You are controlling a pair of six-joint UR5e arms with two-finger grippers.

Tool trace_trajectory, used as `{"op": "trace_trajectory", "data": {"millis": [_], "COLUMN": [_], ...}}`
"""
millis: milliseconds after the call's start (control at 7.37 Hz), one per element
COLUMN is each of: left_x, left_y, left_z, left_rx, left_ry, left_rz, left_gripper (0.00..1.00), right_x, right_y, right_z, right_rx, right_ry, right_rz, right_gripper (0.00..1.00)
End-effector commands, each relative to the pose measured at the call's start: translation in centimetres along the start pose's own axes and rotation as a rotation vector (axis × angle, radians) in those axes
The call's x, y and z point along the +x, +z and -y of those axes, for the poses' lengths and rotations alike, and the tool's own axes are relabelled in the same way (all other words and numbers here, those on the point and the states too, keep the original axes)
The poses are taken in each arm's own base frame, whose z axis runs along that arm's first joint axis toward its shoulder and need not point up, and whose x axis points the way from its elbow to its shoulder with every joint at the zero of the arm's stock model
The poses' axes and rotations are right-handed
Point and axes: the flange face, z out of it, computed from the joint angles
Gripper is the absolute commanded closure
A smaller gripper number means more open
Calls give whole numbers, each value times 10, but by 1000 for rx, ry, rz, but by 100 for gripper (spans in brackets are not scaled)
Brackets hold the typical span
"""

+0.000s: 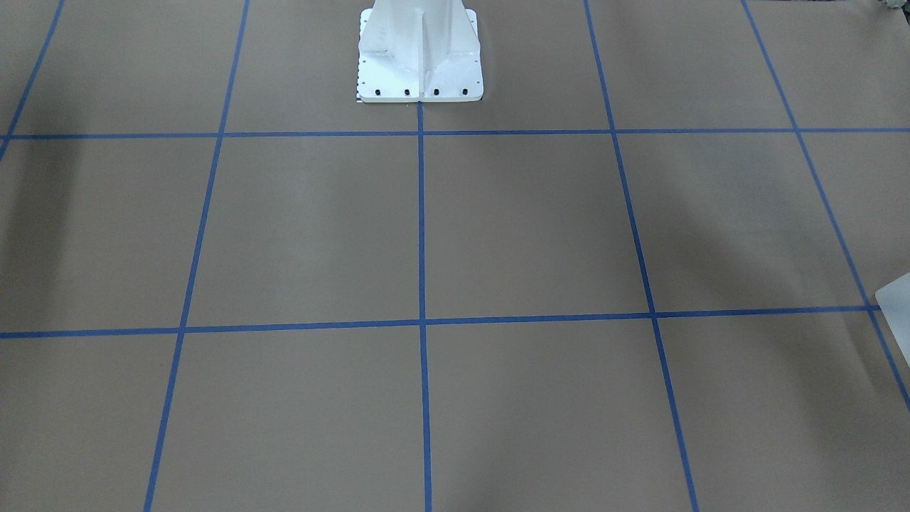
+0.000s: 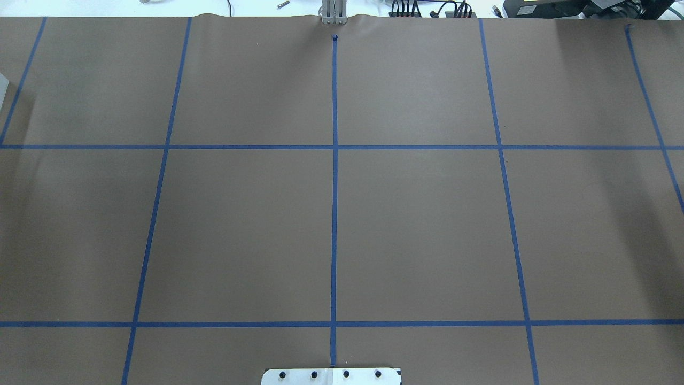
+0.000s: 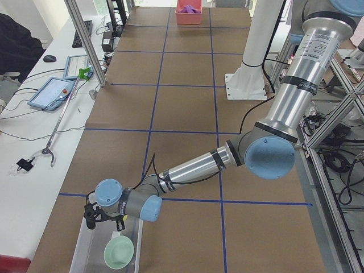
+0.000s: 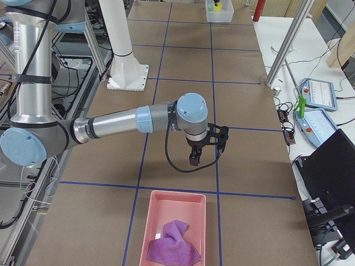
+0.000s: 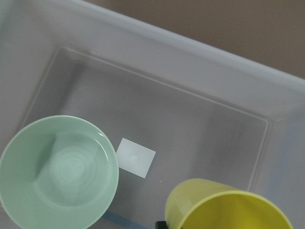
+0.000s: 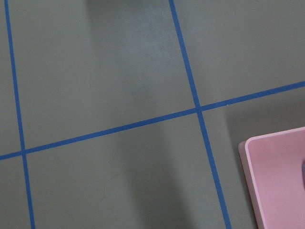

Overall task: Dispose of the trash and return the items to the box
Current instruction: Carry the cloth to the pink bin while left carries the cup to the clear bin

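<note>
A clear plastic box point(image 5: 190, 62) fills the left wrist view and sits at the near table end in the exterior left view point(image 3: 85, 253). A pale green bowl point(image 5: 59, 171) stands in it, also seen from the side point(image 3: 118, 252). A yellow cup point(image 5: 228, 205) shows close under the left wrist camera; I cannot tell whether it is held. My left gripper point(image 3: 104, 223) hovers over the box. My right gripper point(image 4: 194, 160) hangs above bare table just short of a pink bin point(image 4: 175, 199) holding a purple cloth point(image 4: 172, 244). I cannot tell either gripper's state.
The robot's white pedestal point(image 1: 419, 57) stands at the table's back middle. Blue tape lines grid the brown table. A side bench with tablets point(image 3: 54, 91) and metal posts point(image 3: 85, 45) runs along the far side. The pink bin's corner point(image 6: 281, 181) shows in the right wrist view.
</note>
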Motion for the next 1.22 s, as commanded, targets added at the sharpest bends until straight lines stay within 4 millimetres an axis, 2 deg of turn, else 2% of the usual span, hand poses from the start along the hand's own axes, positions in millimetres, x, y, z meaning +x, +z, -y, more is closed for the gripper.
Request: {"op": "trace_trajectory", "data": {"millis": [0, 271, 407, 678, 814, 950, 1085], "left_x": [-2, 0, 4, 5, 9, 14, 16], "left_y": [5, 8, 13, 14, 12, 9, 6], "left_z": [-3, -4, -7, -7, -6, -5, -4], "left_rx": [-4, -9, -15, -14, -10, -2, 0], "left_ry": [-2, -2, 6, 6, 12, 22, 38], "left_rz": [0, 3, 5, 9, 7, -1, -8], "left_gripper": [100, 100, 74, 39, 33, 1, 1], "right_x": [-1, -1, -2, -3, -4, -5, -5], "right_y": [1, 0, 0, 1, 2, 2, 3], "right_z": [0, -4, -4, -5, -4, -4, -5], "right_rx": [-2, -1, -3, -4, -5, -6, -9], "right_ry": [-1, -2, -3, -6, -7, -8, -8], "right_rz": [0, 2, 2, 2, 0, 0, 1], "right_gripper": [0, 0, 0, 0, 0, 0, 0]}}
